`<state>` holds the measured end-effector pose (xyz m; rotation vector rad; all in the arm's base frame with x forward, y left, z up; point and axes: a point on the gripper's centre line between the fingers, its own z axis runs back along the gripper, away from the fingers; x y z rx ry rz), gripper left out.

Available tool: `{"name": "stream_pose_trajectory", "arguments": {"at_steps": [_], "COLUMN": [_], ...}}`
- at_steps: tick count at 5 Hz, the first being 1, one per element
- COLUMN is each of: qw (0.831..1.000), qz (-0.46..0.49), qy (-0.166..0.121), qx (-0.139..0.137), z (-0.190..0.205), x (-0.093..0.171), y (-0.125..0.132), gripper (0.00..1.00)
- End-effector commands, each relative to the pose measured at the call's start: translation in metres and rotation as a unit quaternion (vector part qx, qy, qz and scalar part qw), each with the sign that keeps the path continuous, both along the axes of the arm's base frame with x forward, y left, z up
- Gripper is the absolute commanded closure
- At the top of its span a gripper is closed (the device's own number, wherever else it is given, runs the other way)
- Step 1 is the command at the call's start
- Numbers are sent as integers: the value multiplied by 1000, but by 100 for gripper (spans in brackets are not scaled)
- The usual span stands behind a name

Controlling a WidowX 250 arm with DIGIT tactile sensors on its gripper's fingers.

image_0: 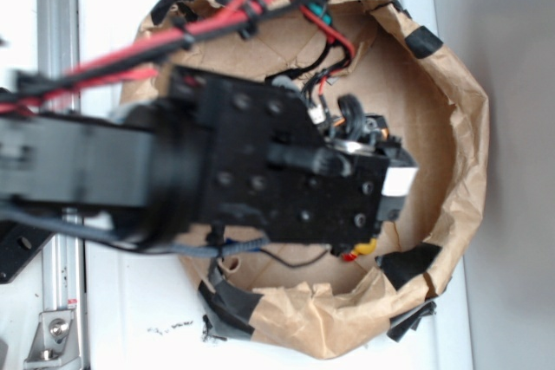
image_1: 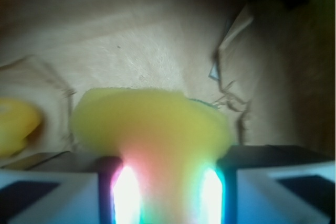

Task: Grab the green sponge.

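Bin wall (image_0: 460, 127): crumpled matt brown paper, black tape patches (image_0: 423, 41) sticking along its rim. Sponge (image_1: 152, 124): soft, matt foam, looking yellowish, squeezing between my gripper (image_1: 165, 192) pads, which are glowing translucent.

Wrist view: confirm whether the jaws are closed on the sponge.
Yes, the sponge is pinched between the two glowing pads of the gripper, its middle squeezed narrow.

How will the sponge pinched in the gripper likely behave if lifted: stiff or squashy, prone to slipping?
Probably squashy: in the wrist view the sponge narrows sharply where the gripper pinches it and bulges above. It likely weighs little, being foam-like. Slipping seems unlikely, since it is squeezed deep between the fingers.
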<state>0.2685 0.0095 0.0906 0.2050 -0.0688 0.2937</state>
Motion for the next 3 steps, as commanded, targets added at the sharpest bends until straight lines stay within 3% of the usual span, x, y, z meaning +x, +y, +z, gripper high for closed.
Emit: {"name": "stream_pose_trajectory", "arguments": {"at_steps": [1,2,3], "qw": [990,990,990], "qz": [-130,-119,-116], "qy": [-9,-17,-12], "qx": [-55,-80,-75], "z": [75,82,79], "x": [-6,-7,-5], "y": [-1,3,4], "gripper": [100,100,100]}}
